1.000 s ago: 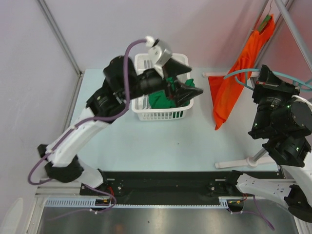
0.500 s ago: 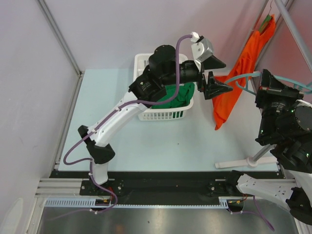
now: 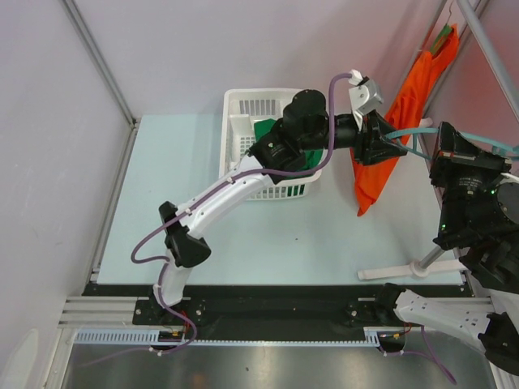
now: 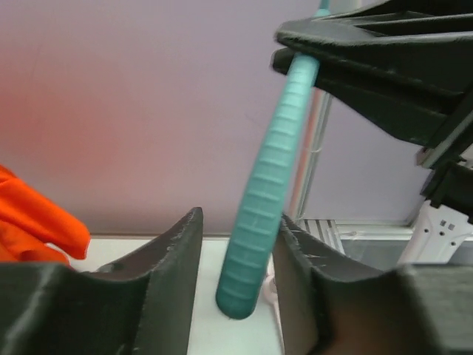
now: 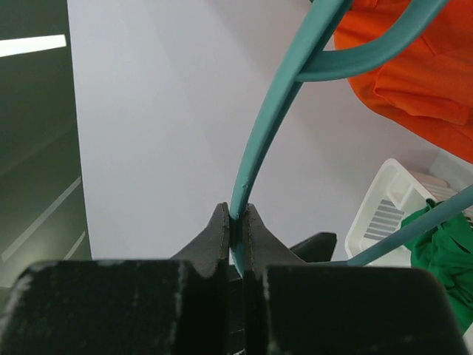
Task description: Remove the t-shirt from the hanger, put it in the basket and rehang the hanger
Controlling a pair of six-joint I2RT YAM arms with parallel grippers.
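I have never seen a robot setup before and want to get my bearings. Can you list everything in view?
t-shirt: one, orange, hanging at the table's far right.
hanger: one, teal, at the t-shirt, reaching towards the right arm.
basket: one, white, far middle of the table.
green cloth: one bundle, green, inside the basket.
stand: one, white, foot on the table's near right.
pole: one, grey metal, slanting across the top right corner.
table: one, pale blue, under the basket and stand.
left fingers: two, black, apart on either side of the hanger.
right fingers: two, black, shut on the hanger.
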